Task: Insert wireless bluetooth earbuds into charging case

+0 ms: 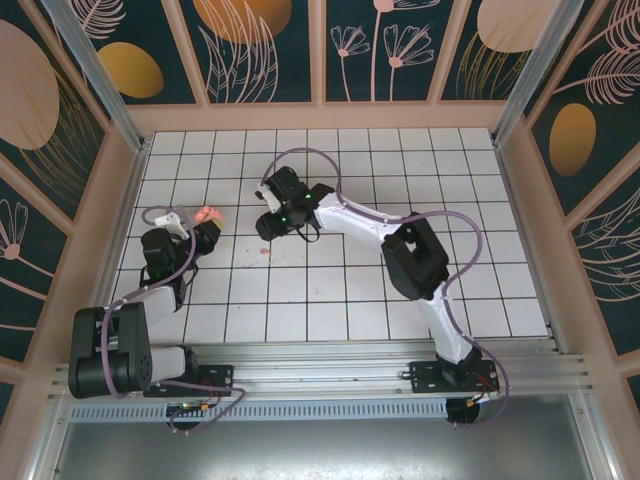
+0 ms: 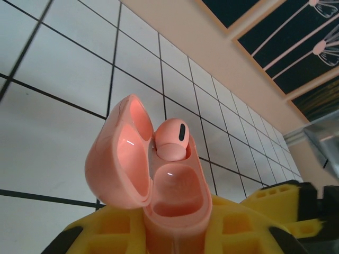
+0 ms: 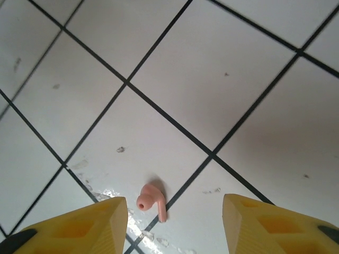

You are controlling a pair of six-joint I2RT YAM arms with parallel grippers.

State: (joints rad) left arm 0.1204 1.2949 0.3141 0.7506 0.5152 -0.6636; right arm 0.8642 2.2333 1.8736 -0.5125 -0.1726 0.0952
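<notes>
I see my left gripper (image 2: 177, 228) clamped on the open charging case (image 2: 159, 190), at nine o'clock on the table (image 1: 480, 290), with a seated earbud (image 2: 170, 140) inside. My right gripper (image 3: 174, 207) hovers with fingers parted. The loose earbud (image 3: 151, 198) lies on a tile between them, toward six o'clock.

CASE: charging case (image 2: 159, 196), salmon-pink, smooth, lid swung open to the left, base clamped in left hand (image 2: 175, 235) | BUD 1: seated earbud (image 2: 172, 138), pink, dark oval slot on head, upright in far well; near well bare | BUD 2: loose earbud (image 3: 152, 200), pink, on its side on white-tiled bench (image 3: 238, 79), just beside a black grid line
</notes>
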